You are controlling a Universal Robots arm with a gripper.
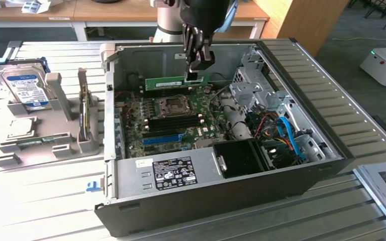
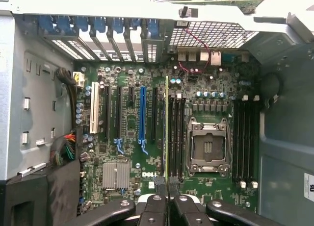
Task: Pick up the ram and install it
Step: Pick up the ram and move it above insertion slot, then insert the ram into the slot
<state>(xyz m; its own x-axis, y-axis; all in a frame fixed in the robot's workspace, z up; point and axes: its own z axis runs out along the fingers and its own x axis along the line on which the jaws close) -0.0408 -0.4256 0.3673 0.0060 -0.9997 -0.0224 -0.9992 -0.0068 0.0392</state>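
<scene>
The ram (image 1: 173, 82) is in my gripper (image 1: 194, 76), with the jaws pinched narrow on the stick's upper edge, toward its end at the exterior view's right. From the exterior view I see the green stick held level, long edge down, inside the open computer case (image 1: 313, 100). It sits raised over the motherboard (image 1: 139, 118), close to the case's far wall. Through the wrist view I look straight down the stick, so it reads as a thin pale-green line running away from the fingers (image 2: 159, 187). That line sits just beside the black memory slots (image 2: 177, 138) that flank the CPU socket (image 2: 207, 147), on the side toward the long blue slot (image 2: 143, 113). I cannot tell whether its lower edge touches a slot. Outside the case, at the exterior view's left, a hard drive (image 1: 25, 88) stands upright in a grey rack (image 1: 66, 125) on the slatted table (image 1: 45, 201)
</scene>
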